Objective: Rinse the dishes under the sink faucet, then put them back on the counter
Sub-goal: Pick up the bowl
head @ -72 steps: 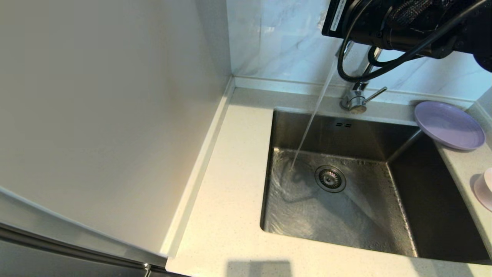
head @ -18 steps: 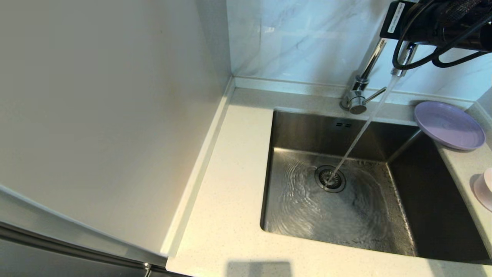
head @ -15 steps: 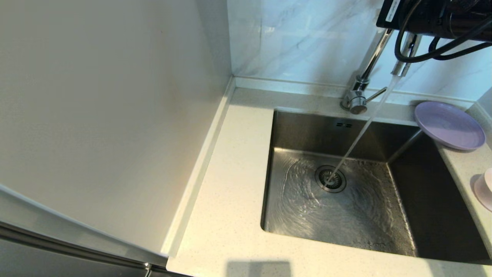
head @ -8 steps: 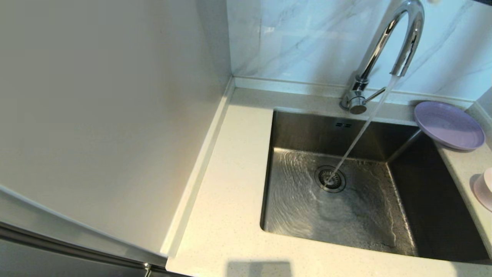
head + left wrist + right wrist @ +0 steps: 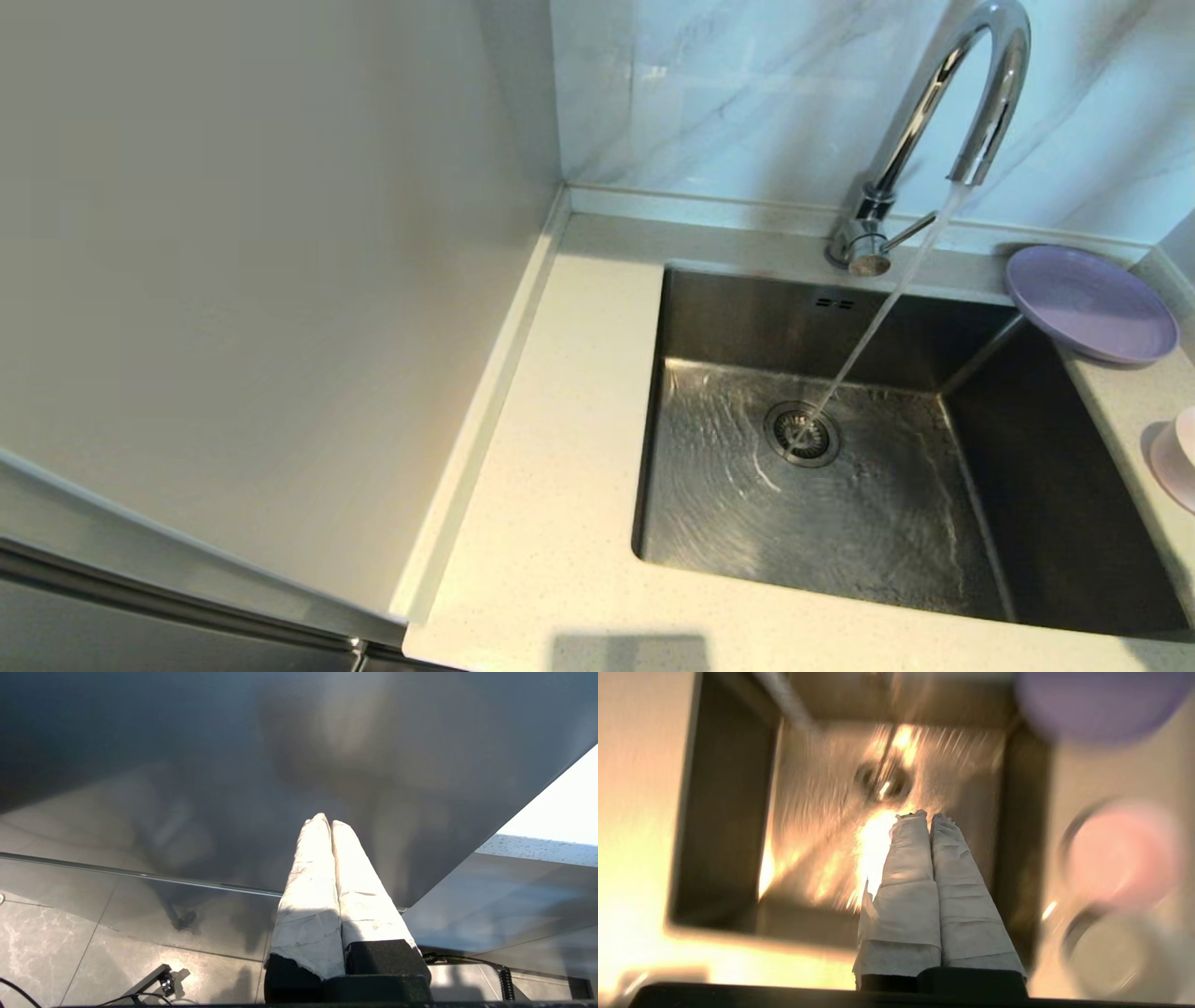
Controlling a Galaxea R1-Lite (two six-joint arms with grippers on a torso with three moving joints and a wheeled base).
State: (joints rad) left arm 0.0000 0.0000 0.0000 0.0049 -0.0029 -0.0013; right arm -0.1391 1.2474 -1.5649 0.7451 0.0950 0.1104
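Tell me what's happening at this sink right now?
Water runs from the faucet onto the drain of the sink. No dish is being handled: the lilac plate and the pink bowl sit on the counter to the right. The right gripper hangs shut and empty above the basin; the left gripper is parked, shut, out past the counter edge.

I can read no text, label, brand, number or sign anywhere around me.
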